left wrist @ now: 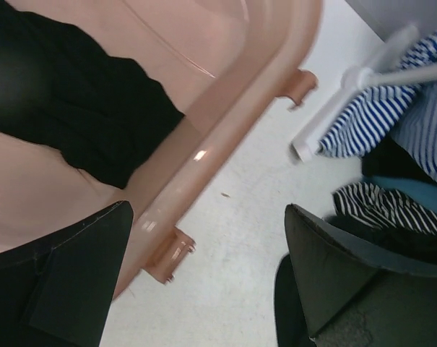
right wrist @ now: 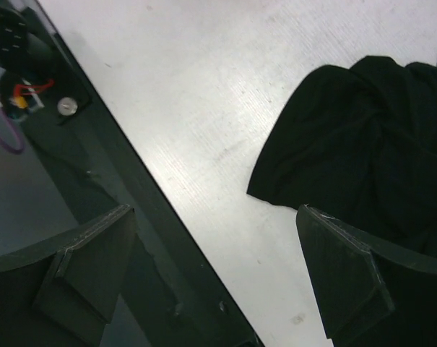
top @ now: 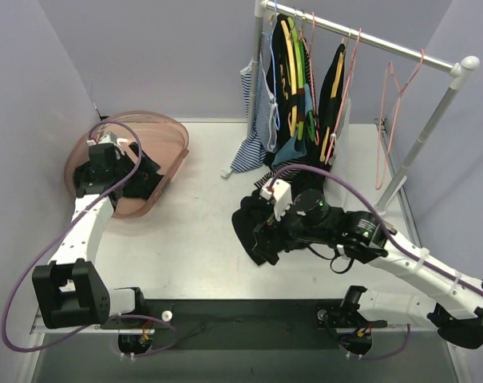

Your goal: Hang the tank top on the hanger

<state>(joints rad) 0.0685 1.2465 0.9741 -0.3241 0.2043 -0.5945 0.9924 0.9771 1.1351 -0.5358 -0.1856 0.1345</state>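
On the tabletop (top: 201,231), right of centre, the black heap I took for the tank top (right wrist: 362,144) lay crumpled partly under the right claw (right wrist: 212,211), whose jaws were spread wide and held nothing. The left claw (left wrist: 207,210), equally released, hung over the pink basin (left wrist: 232,123) far left, which held other black cloth (left wrist: 81,108). The fabric looked light, limp and apt to bunch, so best pinched at a strap; the pink hanger (top: 389,120) hung bare on the rail (top: 385,41), well apart.

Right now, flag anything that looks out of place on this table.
A black garment lies crumpled on the table under the right arm, on no hanger. One pink hanger hangs bare on the rail.
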